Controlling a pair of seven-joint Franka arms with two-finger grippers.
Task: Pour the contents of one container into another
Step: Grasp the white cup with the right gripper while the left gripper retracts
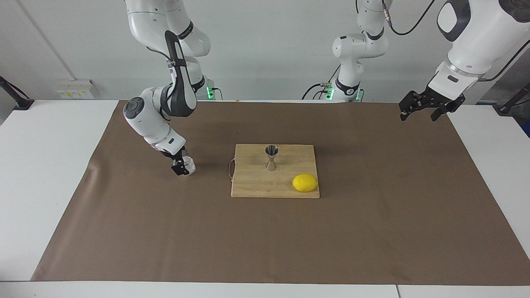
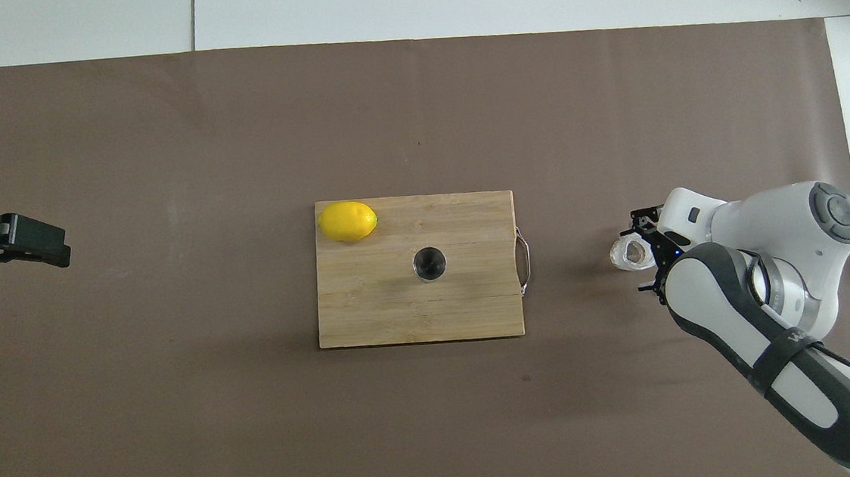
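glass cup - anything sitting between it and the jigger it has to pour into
Nothing visible. The glass cup sits at the right pincer on the brown mat, the jigger stands upright on the cutting board, with bare mat and board between. The lemon lies off that path.

Facing camera sat high across worktop (image 1: 54,174), looked toward robot bases. Overhead camera hung above robots' end, looked steeply down. Both wide, half turn apart, shared cutting board (image 1: 256,184) (image 2: 370,311).
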